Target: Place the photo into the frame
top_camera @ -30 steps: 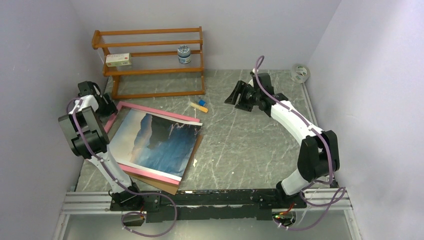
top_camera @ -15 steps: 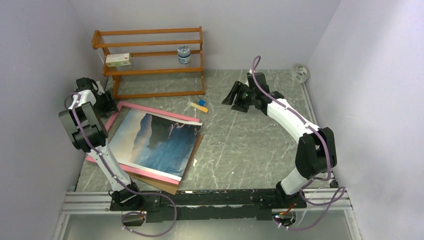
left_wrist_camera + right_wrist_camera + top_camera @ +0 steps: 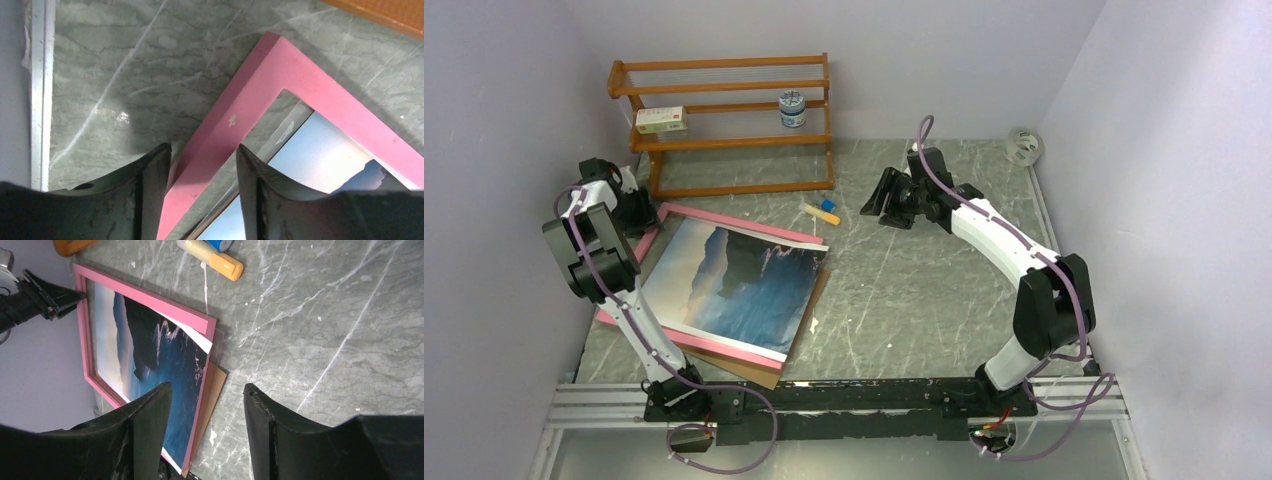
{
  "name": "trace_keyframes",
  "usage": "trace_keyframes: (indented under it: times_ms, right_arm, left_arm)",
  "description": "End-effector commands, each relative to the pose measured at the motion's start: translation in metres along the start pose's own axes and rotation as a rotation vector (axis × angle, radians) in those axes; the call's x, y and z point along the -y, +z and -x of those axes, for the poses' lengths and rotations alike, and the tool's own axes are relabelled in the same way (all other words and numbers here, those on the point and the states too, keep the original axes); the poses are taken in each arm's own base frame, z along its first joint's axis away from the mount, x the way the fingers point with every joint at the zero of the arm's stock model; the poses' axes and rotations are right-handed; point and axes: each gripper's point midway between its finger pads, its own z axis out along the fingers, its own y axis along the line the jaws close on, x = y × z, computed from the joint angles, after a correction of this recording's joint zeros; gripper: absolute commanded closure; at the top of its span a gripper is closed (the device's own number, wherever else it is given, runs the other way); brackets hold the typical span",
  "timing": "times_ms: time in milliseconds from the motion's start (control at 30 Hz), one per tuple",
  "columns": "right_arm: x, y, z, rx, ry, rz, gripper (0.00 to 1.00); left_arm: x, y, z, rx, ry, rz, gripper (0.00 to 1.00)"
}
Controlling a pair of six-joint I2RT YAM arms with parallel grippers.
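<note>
The pink-bordered frame lies flat on the left of the table. The photo of sea and mountains rests on it askew, its right edge over the frame's right rail. My left gripper is at the frame's far-left corner. In the left wrist view the left gripper is open, straddling the pink rail; bare table shows between the rail and the right finger, beside the photo. My right gripper hangs open and empty over mid-table, facing the frame and photo.
A brown hardboard sheet pokes out under the frame's near and right sides. A yellow stick and a blue object lie between frame and right gripper. The orange shelf rack at the back holds a box and a jar. A tape roll sits far right.
The right arm has edged slightly left, nearer the frame's far-right corner. The left gripper's jaws have narrowed around the frame's corner rail. Frame and photo have not moved.
</note>
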Motion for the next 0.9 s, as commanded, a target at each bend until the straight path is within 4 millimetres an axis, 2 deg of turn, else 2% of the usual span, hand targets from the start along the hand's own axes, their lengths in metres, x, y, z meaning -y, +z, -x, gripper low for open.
trace_keyframes:
  times_ms: [0, 133, 233, 333, 367, 533, 767, 867]
  right_arm:
    - [-0.009, -0.008, 0.012, 0.052, -0.001, 0.010, 0.42]
    - [-0.009, -0.011, 0.013, 0.057, -0.007, 0.005, 0.42]
    - [-0.009, -0.013, 0.012, 0.063, -0.007, 0.009, 0.42]
    - [-0.008, -0.016, 0.012, 0.069, -0.013, 0.010, 0.42]
    - [-0.008, -0.016, 0.011, 0.072, -0.014, 0.009, 0.42]
    - [-0.005, -0.018, 0.007, 0.076, -0.018, 0.020, 0.42]
    - [-0.001, -0.016, 0.003, 0.073, -0.058, 0.026, 0.42]
    - [0.000, -0.015, 0.004, 0.083, -0.085, 0.031, 0.42]
  left_arm:
    - [-0.008, 0.011, 0.002, -0.023, 0.013, 0.032, 0.47]
    - [-0.009, 0.013, 0.001, -0.036, 0.023, 0.052, 0.59]
    - [-0.005, 0.009, 0.002, -0.022, 0.039, 0.055, 0.74]
    - [0.002, -0.001, 0.006, 0.000, 0.070, 0.053, 0.95]
    - [0.005, -0.006, 0.009, 0.012, 0.082, 0.053, 0.97]
    - [0.021, -0.036, 0.020, 0.082, 0.174, 0.023, 0.97]
    - [0.049, -0.100, 0.035, 0.283, 0.285, -0.041, 0.98]
    - [0.057, -0.120, 0.037, 0.353, 0.313, -0.053, 0.97]
